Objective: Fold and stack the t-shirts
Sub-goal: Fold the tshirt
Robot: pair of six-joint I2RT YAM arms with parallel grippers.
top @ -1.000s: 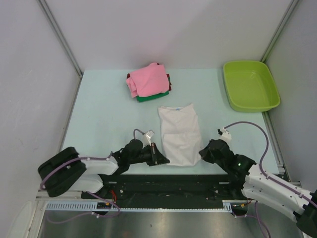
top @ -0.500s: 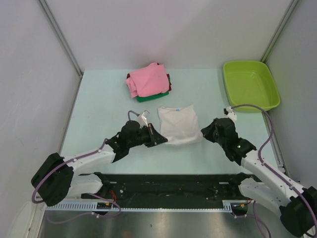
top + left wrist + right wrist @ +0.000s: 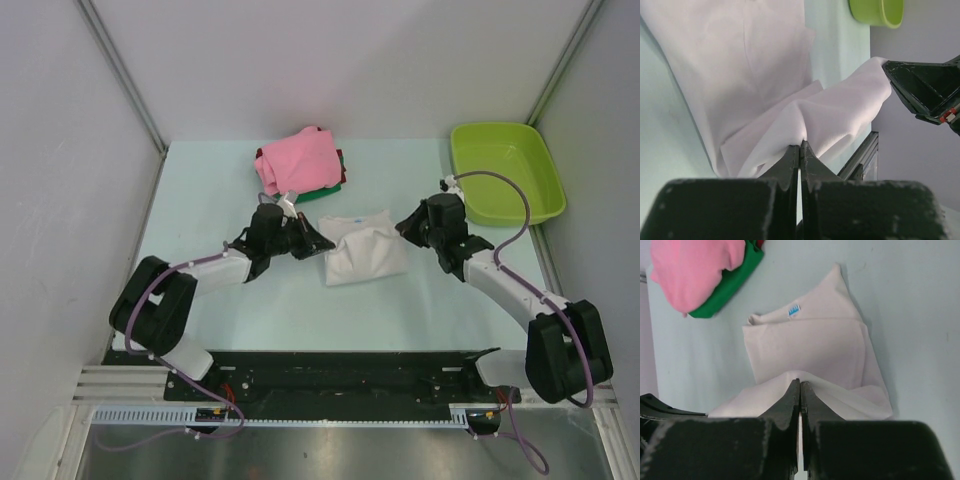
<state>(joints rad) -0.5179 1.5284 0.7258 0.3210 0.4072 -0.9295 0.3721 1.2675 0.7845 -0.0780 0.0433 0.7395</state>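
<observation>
The white t-shirt (image 3: 362,250) lies mid-table, its near end folded up over the rest. My left gripper (image 3: 322,240) is shut on its left lifted corner; the pinched cloth shows in the left wrist view (image 3: 805,131). My right gripper (image 3: 403,228) is shut on the right lifted corner, the hem bulging over the tips in the right wrist view (image 3: 799,376). The blue neck label (image 3: 794,310) shows at the far end. A pink t-shirt (image 3: 300,160) tops a stack with a green t-shirt (image 3: 300,197) and a dark red t-shirt (image 3: 341,160) at the back.
A lime-green plastic tub (image 3: 505,172) stands at the back right, just beyond my right arm. The table (image 3: 200,200) is pale blue-green, with grey walls on three sides and a black rail along the near edge.
Both grippers have carried the white shirt's near hem away from the table's front edge towards the collar, folding the shirt to about half its length. The arms have stretched out.
</observation>
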